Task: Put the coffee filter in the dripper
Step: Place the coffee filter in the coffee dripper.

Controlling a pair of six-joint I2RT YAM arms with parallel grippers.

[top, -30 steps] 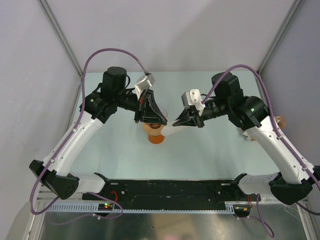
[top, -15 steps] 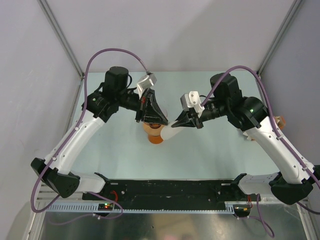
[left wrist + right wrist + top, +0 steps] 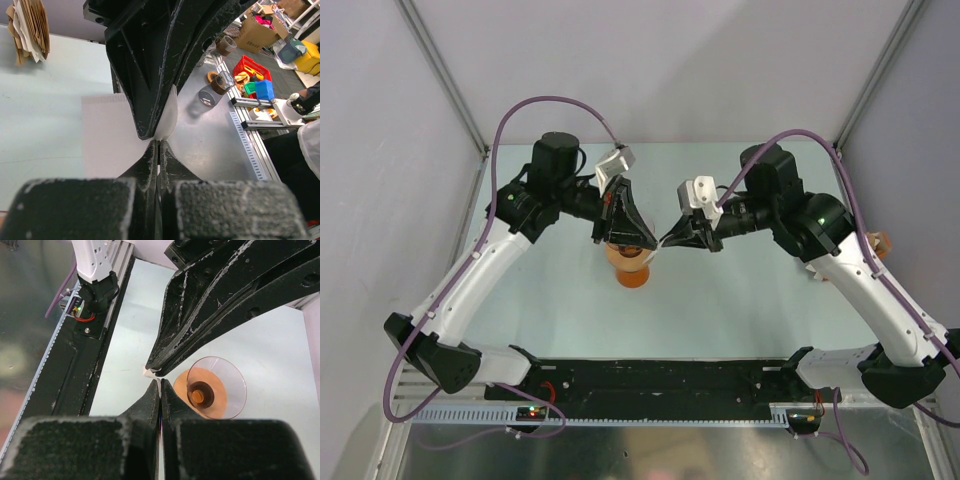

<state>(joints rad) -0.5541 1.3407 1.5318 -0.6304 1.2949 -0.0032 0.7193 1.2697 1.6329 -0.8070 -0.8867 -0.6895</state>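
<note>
top external: left gripper (image 3: 157, 147), right gripper (image 3: 160, 390) pinch coffee filter (image 3: 107, 135) by dripper (image 3: 216, 387)

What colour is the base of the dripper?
Orange. The dripper shows best in the right wrist view.

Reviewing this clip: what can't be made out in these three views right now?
Coffee filter: top view, hidden under both claws; right wrist view shows only a white corner.
Left claw: shut at the filter; top view too far off to show whether it pinches the paper as the right claw does.
Dripper: top view, mouth covered by the left claw.
Paper stack: left wrist view, cut off by the top edge.
</note>
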